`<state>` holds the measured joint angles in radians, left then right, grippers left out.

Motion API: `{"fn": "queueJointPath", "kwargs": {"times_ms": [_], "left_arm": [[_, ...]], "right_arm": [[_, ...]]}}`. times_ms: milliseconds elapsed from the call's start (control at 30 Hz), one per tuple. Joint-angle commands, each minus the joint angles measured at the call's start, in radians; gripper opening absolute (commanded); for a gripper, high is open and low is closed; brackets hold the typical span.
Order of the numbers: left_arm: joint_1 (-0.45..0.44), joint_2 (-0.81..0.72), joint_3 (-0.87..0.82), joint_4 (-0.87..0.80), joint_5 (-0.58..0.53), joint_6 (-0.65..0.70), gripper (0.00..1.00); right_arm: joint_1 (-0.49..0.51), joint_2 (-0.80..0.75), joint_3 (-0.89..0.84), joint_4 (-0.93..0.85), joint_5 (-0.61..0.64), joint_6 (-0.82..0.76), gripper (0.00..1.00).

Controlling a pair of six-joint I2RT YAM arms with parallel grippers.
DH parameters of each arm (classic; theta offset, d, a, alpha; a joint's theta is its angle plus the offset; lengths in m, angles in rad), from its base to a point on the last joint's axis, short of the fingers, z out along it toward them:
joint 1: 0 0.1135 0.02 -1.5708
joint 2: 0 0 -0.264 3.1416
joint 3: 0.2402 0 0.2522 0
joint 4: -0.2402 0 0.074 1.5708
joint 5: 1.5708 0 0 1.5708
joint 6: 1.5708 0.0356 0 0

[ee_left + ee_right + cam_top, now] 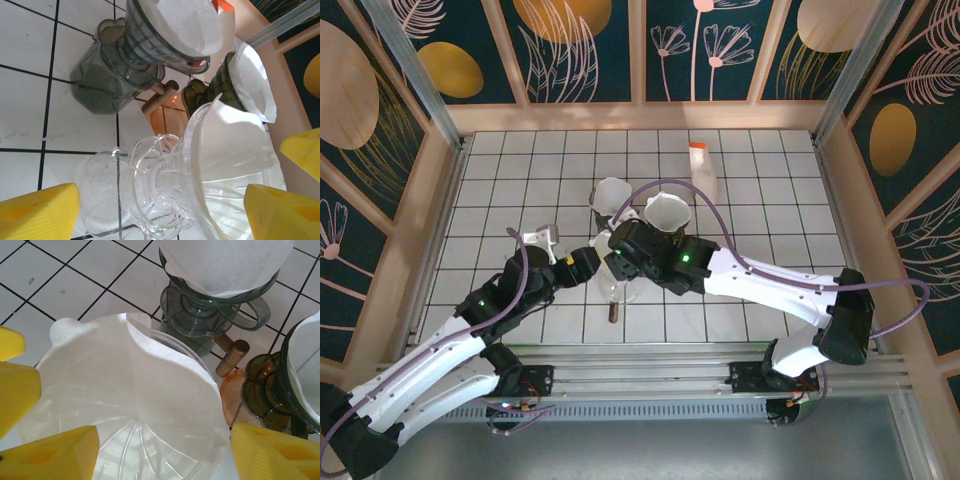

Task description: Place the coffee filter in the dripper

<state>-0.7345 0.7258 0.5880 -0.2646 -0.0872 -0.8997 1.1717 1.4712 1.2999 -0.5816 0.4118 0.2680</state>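
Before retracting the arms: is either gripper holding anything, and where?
Nothing held: both grippers open, left gripper astride the clear dripper, right gripper over the filter.

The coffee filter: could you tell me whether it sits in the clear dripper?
In: the coffee filter lies spread inside the clear dripper, against its wall.

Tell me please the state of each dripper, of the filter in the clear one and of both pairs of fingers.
clear dripper: upright, filter inside.
coffee filter: in the clear dripper, creased, part of the wall left bare.
grey dripper: upright, filter seated.
green dripper: upright, filter seated.
left fingers: open, one each side of the clear dripper.
right fingers: open, one each side of the filter.
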Motion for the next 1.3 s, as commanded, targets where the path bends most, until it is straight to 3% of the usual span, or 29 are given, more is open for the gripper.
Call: {"fn": "queueJointPath", "kwargs": {"times_ms": [0, 233, 300, 400, 533, 633, 800, 967, 1000, 1167, 1267], "left_arm": [[0.005, -0.022, 0.047, -0.023, -0.023, 0.007, 0.88], [0.005, -0.040, 0.101, -0.063, -0.070, 0.024, 0.99], [0.005, -0.055, 0.112, -0.077, -0.116, 0.022, 0.99], [0.004, -0.103, 0.121, -0.105, -0.259, 0.033, 0.99], [0.006, -0.156, 0.120, -0.104, -0.446, 0.071, 0.99], [0.005, -0.127, 0.136, -0.123, -0.567, 0.071, 0.99], [0.006, -0.091, 0.105, -0.094, -0.838, 0.115, 0.99], [0.030, -0.052, 0.055, 0.121, -0.916, 0.310, 0.99], [0.056, -0.026, 0.053, 0.157, -0.904, 0.358, 0.99], [0.240, 0.128, 0.075, 0.201, -0.801, 0.354, 0.99], [0.298, 0.206, 0.028, 0.354, -0.821, 0.438, 0.99]], "right_arm": [[0.005, -0.058, 0.000, 0.018, 0.045, 0.012, 0.71], [0.003, -0.115, 0.001, 0.030, 0.114, 0.019, 0.75], [-0.002, -0.140, -0.013, 0.037, 0.162, 0.037, 0.99], [-0.034, -0.203, -0.064, 0.062, 0.224, 0.071, 0.99], [-0.163, -0.313, -0.181, 0.121, 0.167, 0.131, 0.99], [-0.269, -0.389, -0.289, 0.178, 0.136, 0.178, 0.99], [-0.358, -0.490, -0.447, 0.285, 0.209, 0.198, 0.99], [-0.416, -0.541, -0.533, 0.339, 0.209, 0.213, 0.99], [-0.424, -0.548, -0.545, 0.346, 0.207, 0.213, 0.99], [-0.444, -0.573, -0.599, 0.393, 0.187, 0.192, 0.99], [-0.455, -0.577, -0.622, 0.417, 0.147, 0.171, 0.99]]}}
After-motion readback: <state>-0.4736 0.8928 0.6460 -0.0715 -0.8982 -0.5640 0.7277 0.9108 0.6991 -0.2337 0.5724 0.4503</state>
